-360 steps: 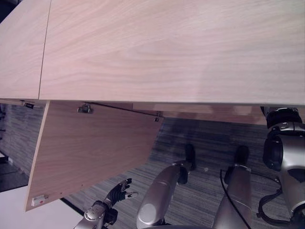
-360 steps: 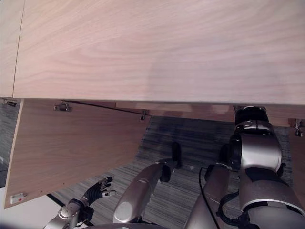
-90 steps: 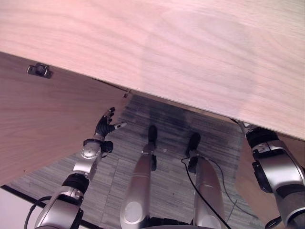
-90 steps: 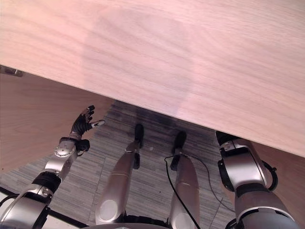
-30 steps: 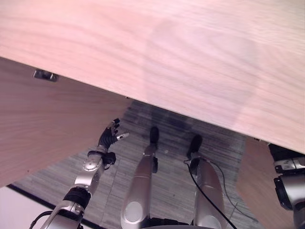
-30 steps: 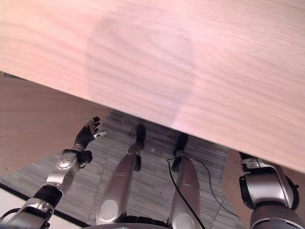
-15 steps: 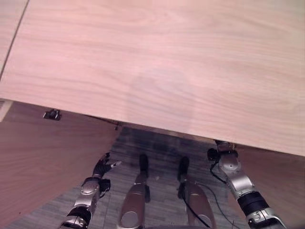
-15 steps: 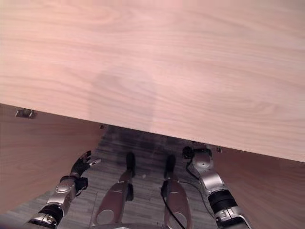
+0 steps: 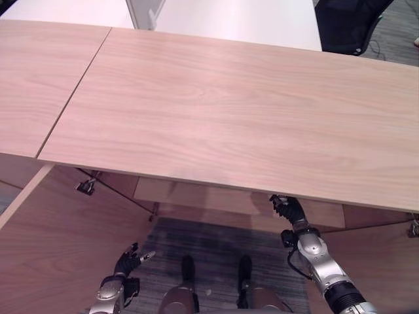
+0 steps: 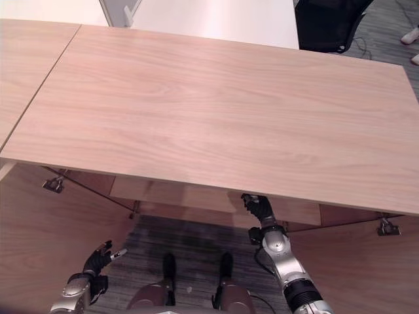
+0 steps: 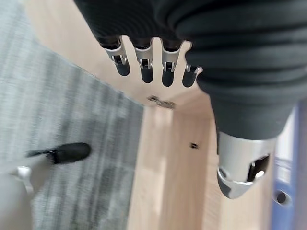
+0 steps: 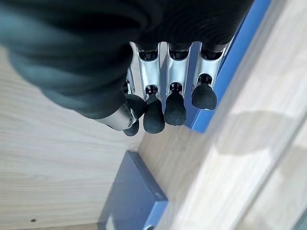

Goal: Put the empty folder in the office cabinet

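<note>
The office cabinet [image 9: 229, 111] has a wide light-wood top, and both its doors stand open. My right hand [image 9: 289, 210] is just under the top's front edge at the opening, fingers curled against the thumb. In the right wrist view a blue folder [image 12: 240, 52] stands on the wooden shelf just past those fingertips [image 12: 175, 110]; I see nothing pinched between them. A second grey-blue folder [image 12: 134, 191] lies further along. My left hand [image 9: 124, 265] hangs low by the left door with straight fingers, holding nothing. In the left wrist view a blue folder spine [image 11: 283, 191] shows inside the cabinet.
The left door [image 9: 46, 248] and the right door [image 9: 386, 261] flank me on either side. Grey carpet [image 9: 209, 242] lies between them. Behind the cabinet are a white table [image 9: 229, 16] and a dark chair [image 9: 347, 19].
The camera has tilted up, bringing the whole cabinet top into view. My right hand has risen to the cabinet's front edge. The left hand stays low and open.
</note>
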